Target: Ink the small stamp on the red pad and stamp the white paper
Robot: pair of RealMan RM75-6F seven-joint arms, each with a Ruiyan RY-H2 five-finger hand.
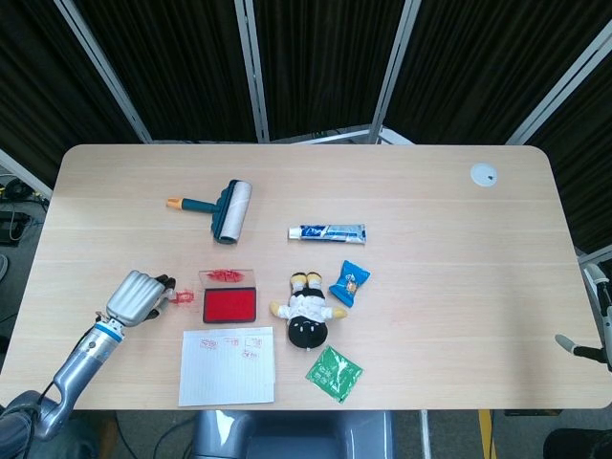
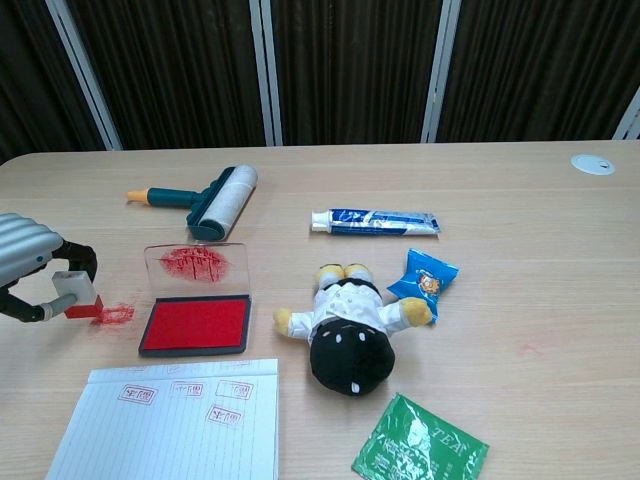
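My left hand (image 1: 137,296) (image 2: 28,262) holds the small stamp (image 2: 76,292), a white block with a red base, pinched between thumb and fingers. The stamp is low over the table at the left, right beside a red ink smear (image 2: 115,314). The red ink pad (image 1: 229,305) (image 2: 196,323) lies open to the right of the stamp, its clear lid (image 2: 196,262) behind it. The white lined paper (image 1: 227,365) (image 2: 170,420) lies at the front edge with several red marks along its top. Only a grey sliver of my right hand (image 1: 577,344) shows at the far right edge.
A teal lint roller (image 1: 222,208) lies behind the pad. Right of the pad are a plush doll (image 1: 306,314), a blue snack packet (image 1: 349,282), a toothpaste tube (image 1: 327,231) and a green tea sachet (image 1: 334,372). A white disc (image 1: 483,174) sits far right.
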